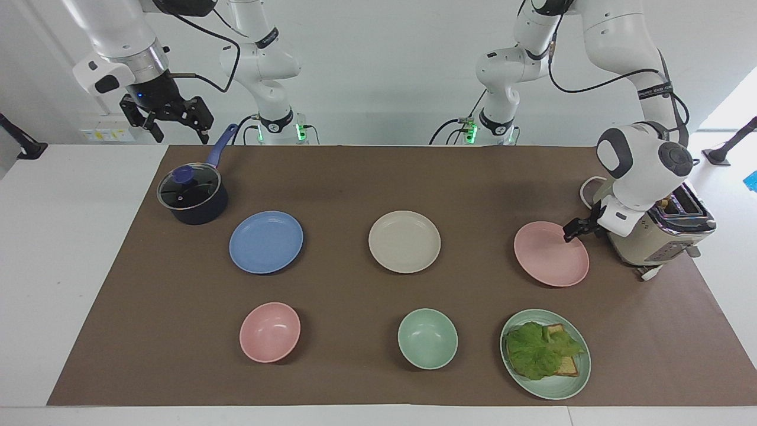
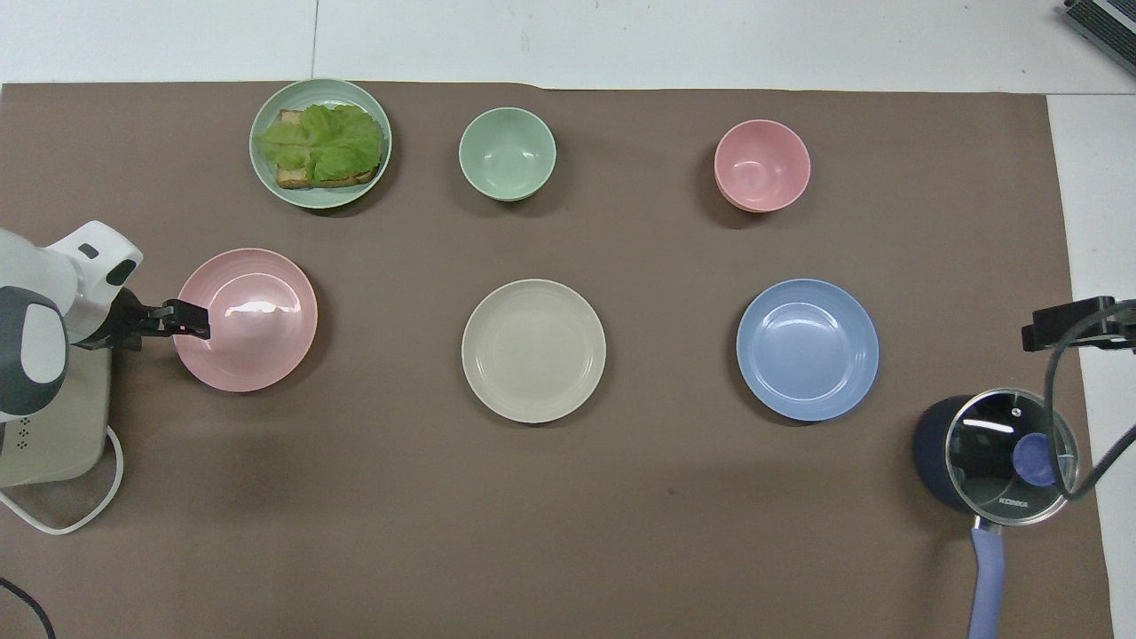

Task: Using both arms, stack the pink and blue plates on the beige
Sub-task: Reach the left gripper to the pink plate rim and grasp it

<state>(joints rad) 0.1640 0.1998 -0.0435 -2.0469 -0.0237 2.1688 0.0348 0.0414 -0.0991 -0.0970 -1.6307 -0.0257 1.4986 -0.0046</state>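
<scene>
You're looking at two arms in glossy white shells, their rounded segments capped with dark grey discs at the joints. The left arm (image 1: pixel 641 163) carries a black band with white lettering and a black cable looped along its links. The right arm (image 1: pixel 112 44) ends in a bright metal collar above a black wrist with a small blue light. Both bases glow green behind the bench. The left gripper (image 1: pixel 575 228) and right gripper (image 1: pixel 171 118) are black.
</scene>
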